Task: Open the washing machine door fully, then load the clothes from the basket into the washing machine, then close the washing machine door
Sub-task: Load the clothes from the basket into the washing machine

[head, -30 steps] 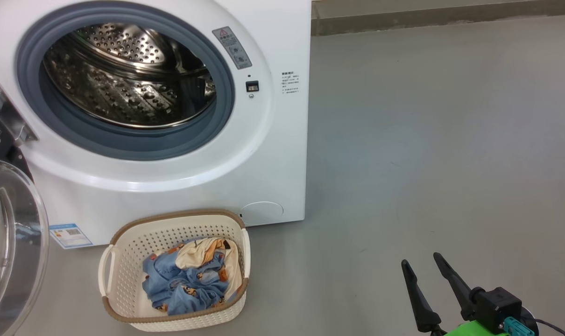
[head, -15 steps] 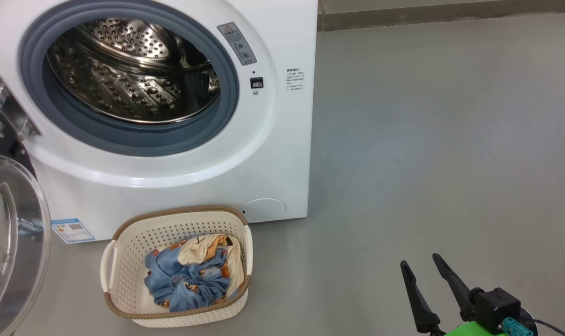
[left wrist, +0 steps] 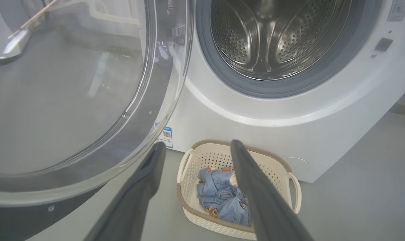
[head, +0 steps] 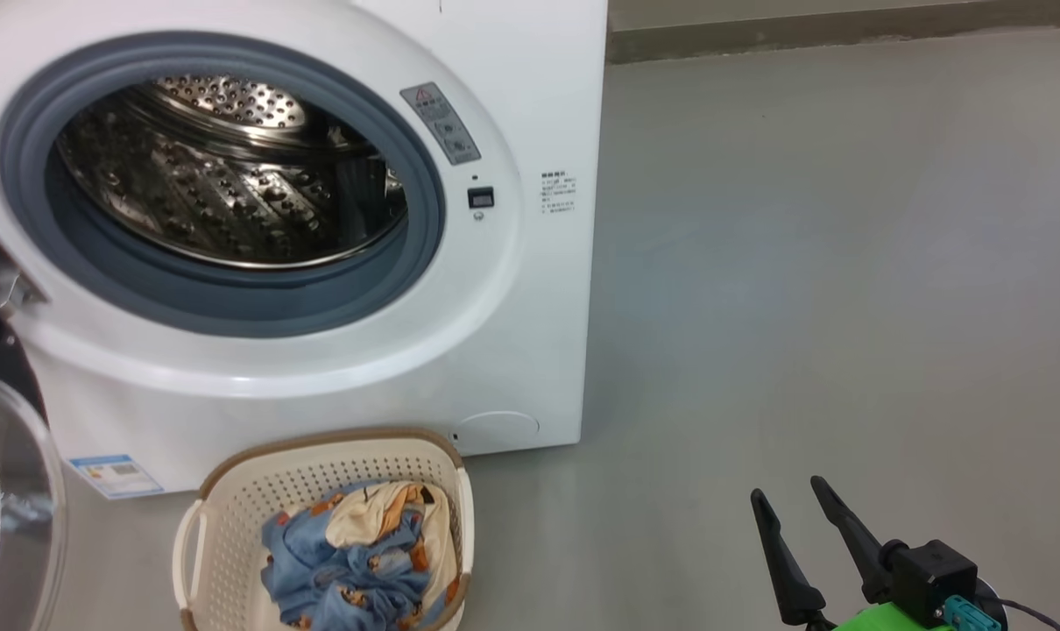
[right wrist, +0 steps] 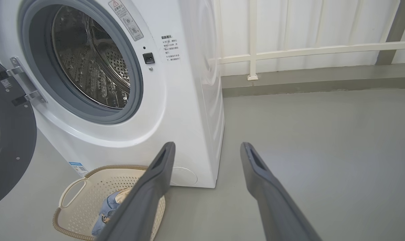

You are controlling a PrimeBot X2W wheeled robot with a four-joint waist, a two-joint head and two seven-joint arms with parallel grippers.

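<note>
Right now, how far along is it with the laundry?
Done: the washing machine door stands swung wide, and the drum is exposed with no clothes visible inside. In hand: nothing; the left gripper and right gripper are both open and empty. Remaining: the clothes lie in the basket, to be loaded, then the door closed.

From the head we look down at the washing machine [head: 530,350] and basket [head: 241,508]. Our left wrist sees both up close, beside the door [left wrist: 72,100]. Our right wrist sees both from the right.
</note>
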